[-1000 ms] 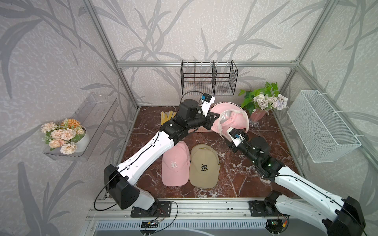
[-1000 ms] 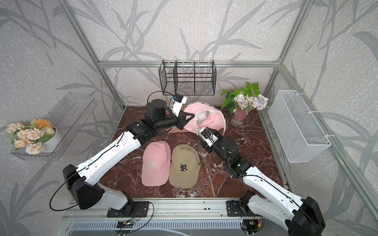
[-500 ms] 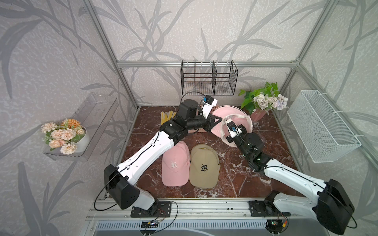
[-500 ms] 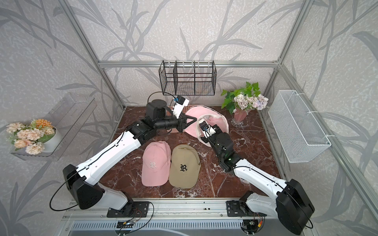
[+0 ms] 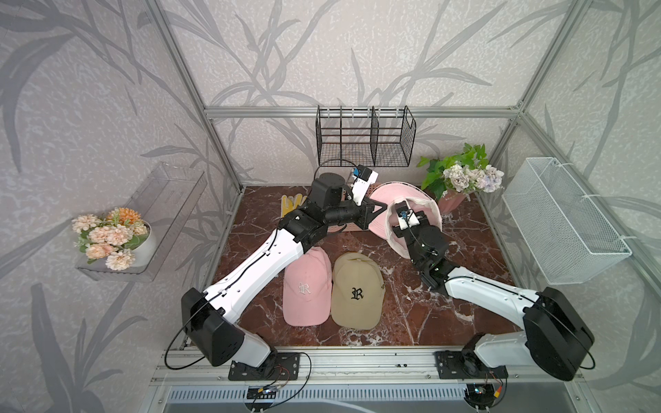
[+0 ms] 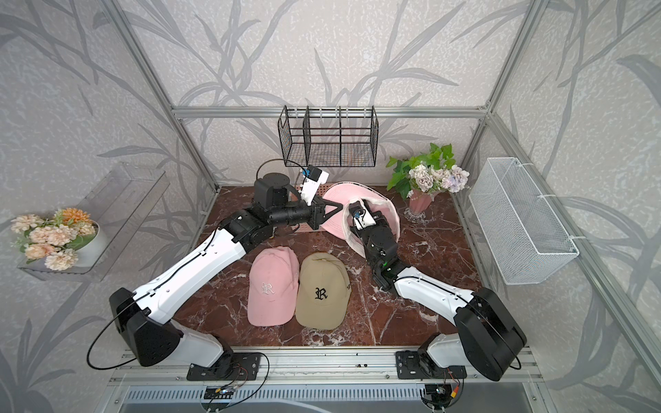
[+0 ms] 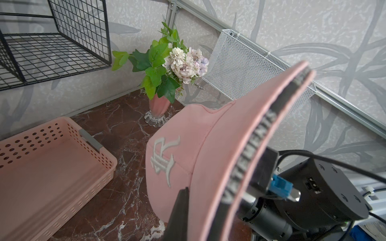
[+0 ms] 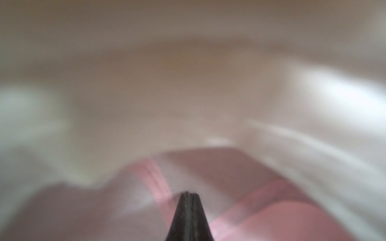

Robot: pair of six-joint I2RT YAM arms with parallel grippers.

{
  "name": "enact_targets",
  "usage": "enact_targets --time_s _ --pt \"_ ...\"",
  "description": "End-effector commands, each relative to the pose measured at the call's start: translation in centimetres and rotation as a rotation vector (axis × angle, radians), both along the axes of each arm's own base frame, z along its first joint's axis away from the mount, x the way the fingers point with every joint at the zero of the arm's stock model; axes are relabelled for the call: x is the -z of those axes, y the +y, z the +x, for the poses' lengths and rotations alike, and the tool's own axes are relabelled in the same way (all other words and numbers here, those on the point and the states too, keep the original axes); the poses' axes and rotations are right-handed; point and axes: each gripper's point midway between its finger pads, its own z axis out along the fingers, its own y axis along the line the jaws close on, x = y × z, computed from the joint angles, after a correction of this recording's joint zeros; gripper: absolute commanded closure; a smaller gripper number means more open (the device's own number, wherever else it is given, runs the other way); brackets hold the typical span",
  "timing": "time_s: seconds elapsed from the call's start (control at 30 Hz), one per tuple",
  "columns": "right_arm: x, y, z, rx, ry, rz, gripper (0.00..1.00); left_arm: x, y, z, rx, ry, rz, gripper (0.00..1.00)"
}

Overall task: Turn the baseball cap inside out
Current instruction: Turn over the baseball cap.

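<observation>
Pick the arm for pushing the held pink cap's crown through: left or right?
Right. The right gripper sits inside the held pink cap, jaws shut, tip pointing at the lining, so it can probably push straight through. The left gripper is shut on the brim and seems best kept as the anchor.

Bench (image 5: 475, 246): dark red marble slab with white veining, spanning booth between frame posts.

Pink cap (image 5: 307, 286) lying crown-up near front centre, brim pointing toward front rail, white letter facing up.

Tan cap (image 5: 357, 291) lying same way on robot's right of pink one, sides touching, black letter facing up.

Pink perforated tray (image 7: 52, 167) sitting at back, close to wall.

Pink vase (image 5: 452, 203) with flowers standing in back right corner.

Yellow item (image 5: 291, 205), perhaps gloves, lying at back left, partly hidden behind arm.
</observation>
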Motion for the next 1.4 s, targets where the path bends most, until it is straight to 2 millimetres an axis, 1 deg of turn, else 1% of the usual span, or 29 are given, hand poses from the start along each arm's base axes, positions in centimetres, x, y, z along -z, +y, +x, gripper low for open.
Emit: enact_targets --time_s 0.0,0.07,0.2,0.3,0.37,0.5,0.57,0.63,0.7,0.77,0.97,1.03,1.13,1.2,1.27,1.37 --pt "0.1 -3.6 -0.2 0.181 -0.006 0.059 1.0 -1.5 0.9 0.2 -0.049 -0.047 -0.017 1.0" --pt "1.1 -4.2 -0.3 0.216 0.024 0.05 1.0 -1.5 1.2 0.4 -0.059 -0.047 -0.02 1.0" --pt "3.2 -4.8 -0.4 0.238 0.094 0.037 1.0 -1.5 1.3 0.5 -0.063 -0.044 -0.028 1.0" --pt "4.1 -4.8 -0.8 0.218 0.133 0.028 1.0 -1.5 1.4 0.6 -0.067 -0.047 -0.028 1.0" --pt "4.1 -3.8 -1.0 0.143 0.148 0.016 1.0 -1.4 1.5 0.6 -0.069 -0.048 -0.028 1.0" --pt "3.2 -0.3 -2.5 -0.114 0.179 0.004 1.0 -1.1 1.3 0.8 -0.064 -0.049 -0.026 1.0" --pt "3.0 1.1 -3.2 -0.214 0.218 0.014 1.0 -0.9 1.1 0.8 -0.057 -0.047 -0.027 1.0" --pt "3.1 2.4 -3.7 -0.298 0.265 0.015 1.0 -1.0 0.9 0.8 -0.047 -0.049 -0.029 1.0" --pt "3.6 3.5 -4.1 -0.368 0.308 0.015 1.0 -1.3 0.8 0.7 -0.035 -0.053 -0.037 1.0" --pt "4.2 4.2 -4.0 -0.401 0.352 0.026 1.0 -1.6 0.7 0.6 -0.023 -0.058 -0.043 1.0" --pt "6.9 6.3 -4.1 -0.516 0.496 0.049 1.0 -2.8 0.7 0.2 -0.012 -0.079 -0.078 1.0" --pt "7.9 6.3 -3.9 -0.506 0.536 0.052 1.0 -2.9 0.8 0.3 -0.017 -0.082 -0.079 1.0" --pt "9.7 5.8 -3.6 -0.464 0.581 0.033 1.0 -3.1 0.7 0.2 -0.01 -0.082 -0.085 1.0" --pt "10.5 4.9 -3.3 -0.409 0.589 0.019 1.0 -2.9 0.6 0.2 -0.003 -0.079 -0.085 1.0" --pt "10.3 4.2 -3.1 -0.369 0.569 0.019 1.0 -2.6 0.6 0.3 -0.005 -0.077 -0.076 1.0" --pt "8.7 3.2 -2.9 -0.331 0.489 0.035 1.0 -2.1 0.7 0.7 -0.018 -0.076 -0.06 1.0"
